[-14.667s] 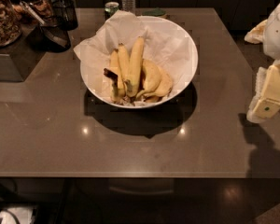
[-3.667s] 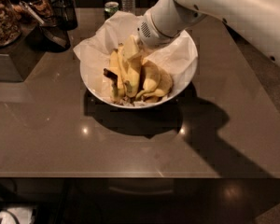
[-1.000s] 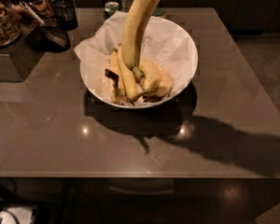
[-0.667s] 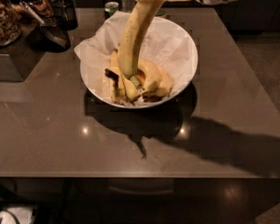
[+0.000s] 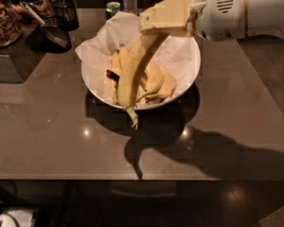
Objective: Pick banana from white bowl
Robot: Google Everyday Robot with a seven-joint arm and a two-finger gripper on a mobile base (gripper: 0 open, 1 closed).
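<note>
One slim, speckled yellow banana (image 5: pixel 129 74) hangs thin tip down from your gripper (image 5: pixel 166 16) | fingers clamped on its top end | over glossy round white bowl (image 5: pixel 191 74), crumpled-paper lined, near table (image 5: pixel 227 126) far edge | curved bananas (image 5: pixel 156 79) inside

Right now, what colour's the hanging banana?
Banana: speckled yellow, camera view; end effector holds it over white bowl.

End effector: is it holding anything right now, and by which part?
Yes, the end effector grips the banana by its upper end; the stem tip hangs down over the white bowl.
</note>
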